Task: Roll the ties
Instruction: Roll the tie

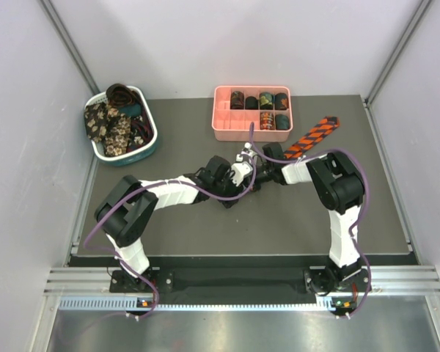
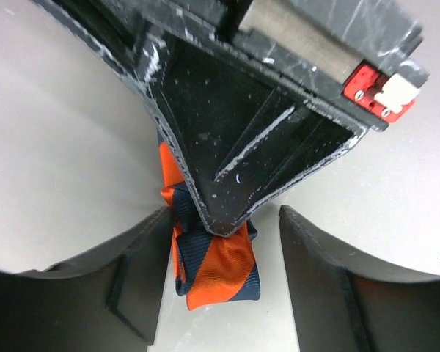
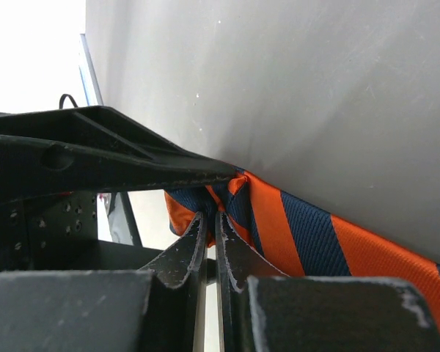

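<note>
Left arm (image 1: 172,192): elbow folded up near the near-left edge of the table (image 1: 205,235), white forearm running low and rightward to mid-table. Wrist turned so that the fingers point down at the surface.

Left gripper (image 2: 224,213): open. Fingers (image 2: 139,271) spread to either side of the folded end of the striped tie (image 1: 313,136); one finger just beside the fabric edge, the other apart from it.

Right arm (image 1: 341,192): upright from the near-right base, elbow bent high, forearm reaching left to meet the left wrist at mid-table.

Right gripper (image 3: 211,220): closed, tips pinching the folded orange-and-navy end. In the left wrist view, seen entering from above as a dark wedge between the open left fingers.

Striped tie: flat on the table, running diagonally from the far-right area, near the pink tray (image 1: 218,117), under the right forearm to the grippers. End doubled over at the pinch point.

Coiled ties (image 1: 266,99): seated in the far row and right-side compartments of the pink tray.

Loose ties (image 1: 106,125): heaped in the basket (image 1: 152,132) at the far-left corner, well apart from both grippers.
</note>
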Robot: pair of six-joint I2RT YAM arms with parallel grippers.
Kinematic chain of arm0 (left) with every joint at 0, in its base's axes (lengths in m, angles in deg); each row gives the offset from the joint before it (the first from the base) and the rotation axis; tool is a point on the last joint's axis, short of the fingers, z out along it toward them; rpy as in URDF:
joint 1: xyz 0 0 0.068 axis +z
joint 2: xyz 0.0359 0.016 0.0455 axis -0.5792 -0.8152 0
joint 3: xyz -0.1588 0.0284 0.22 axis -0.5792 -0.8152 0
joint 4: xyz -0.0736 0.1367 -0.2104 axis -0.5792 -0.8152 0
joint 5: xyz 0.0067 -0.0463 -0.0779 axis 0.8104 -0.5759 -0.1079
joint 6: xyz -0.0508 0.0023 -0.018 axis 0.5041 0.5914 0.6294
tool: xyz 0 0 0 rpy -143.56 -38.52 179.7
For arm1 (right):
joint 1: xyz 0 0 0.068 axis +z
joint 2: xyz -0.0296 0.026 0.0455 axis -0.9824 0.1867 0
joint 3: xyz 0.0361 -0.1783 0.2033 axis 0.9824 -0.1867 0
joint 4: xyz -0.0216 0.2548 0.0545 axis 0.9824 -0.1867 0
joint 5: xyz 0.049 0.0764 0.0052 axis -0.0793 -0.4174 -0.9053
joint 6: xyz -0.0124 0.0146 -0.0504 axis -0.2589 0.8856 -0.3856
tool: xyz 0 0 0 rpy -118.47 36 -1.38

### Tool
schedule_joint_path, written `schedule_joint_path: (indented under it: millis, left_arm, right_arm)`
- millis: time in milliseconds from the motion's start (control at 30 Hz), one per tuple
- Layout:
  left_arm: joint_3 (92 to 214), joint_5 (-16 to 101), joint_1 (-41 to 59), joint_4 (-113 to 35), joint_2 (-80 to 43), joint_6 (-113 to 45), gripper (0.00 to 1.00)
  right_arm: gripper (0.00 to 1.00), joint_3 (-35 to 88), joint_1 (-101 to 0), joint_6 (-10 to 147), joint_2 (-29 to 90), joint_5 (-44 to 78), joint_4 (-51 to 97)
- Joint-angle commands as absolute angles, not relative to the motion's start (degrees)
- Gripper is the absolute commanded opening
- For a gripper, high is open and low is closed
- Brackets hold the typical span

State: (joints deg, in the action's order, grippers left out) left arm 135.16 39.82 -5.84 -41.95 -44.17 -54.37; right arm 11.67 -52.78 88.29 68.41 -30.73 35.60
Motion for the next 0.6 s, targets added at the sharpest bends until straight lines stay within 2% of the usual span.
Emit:
schedule_joint_path:
  millis: [0,200,400,567]
  left_arm:
    - [134.0,39.9,-5.8,-41.6,-42.9,-54.7,0.65]
    - [134.1,40.8,-5.8,-41.7,-43.7,-54.6,0.69]
    - [134.8,40.4,-5.8,-43.1,-44.6,-55.7,0.62]
    - [135.7,39.9,-5.9,-43.9,-46.0,-55.8,0.61]
  right_arm:
    - [0.02,13.3,-52.0,85.3,68.8,-27.0,34.8]
    - [0.02,13.0,-51.9,85.2,68.4,-27.0,34.9]
    - [0.02,13.1,-52.0,85.0,68.0,-26.8,34.5]
    - [0.02,12.9,-51.9,85.0,67.8,-26.3,34.6]
